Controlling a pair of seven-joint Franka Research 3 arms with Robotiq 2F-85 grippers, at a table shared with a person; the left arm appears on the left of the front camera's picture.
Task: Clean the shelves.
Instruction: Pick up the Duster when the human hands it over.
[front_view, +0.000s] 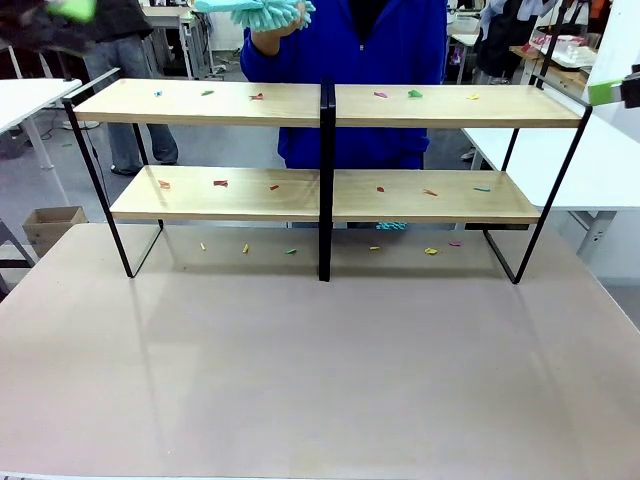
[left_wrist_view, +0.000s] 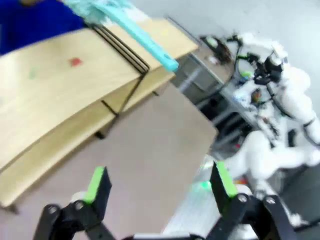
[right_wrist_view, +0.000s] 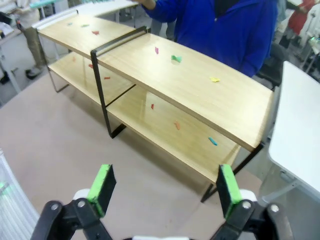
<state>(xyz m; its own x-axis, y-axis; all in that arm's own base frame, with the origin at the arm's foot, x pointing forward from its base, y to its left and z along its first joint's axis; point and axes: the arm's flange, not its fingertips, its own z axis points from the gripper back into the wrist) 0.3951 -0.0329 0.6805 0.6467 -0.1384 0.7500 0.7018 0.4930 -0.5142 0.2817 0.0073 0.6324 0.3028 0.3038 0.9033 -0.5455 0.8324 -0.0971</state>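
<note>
Front view: the shelves (front_view: 250, 195) stand at the far side of the table (front_view: 300, 380), two boards, six coloured scraps (front_view: 220, 183) on each and six more on the tabletop beneath. A person (front_view: 380, 60) behind holds one teal duster (front_view: 262, 12). Wrist views give the left gripper (left_wrist_view: 157, 187) and right gripper (right_wrist_view: 162, 187), each with jaws spread wide and empty.

You are getting bright, even light in the front view; the wide two-tier light-wood rack on its thin black frame (front_view: 210, 102) is throwing soft shadows onto the matte beige tabletop (front_view: 300, 380), which is showing a faint sheen. Your left wrist view is smearing with motion blur, and the white robot arm (left_wrist_view: 295, 100) is washing out. Your right wrist view is coming through sharp, though bowing the boards.
</note>
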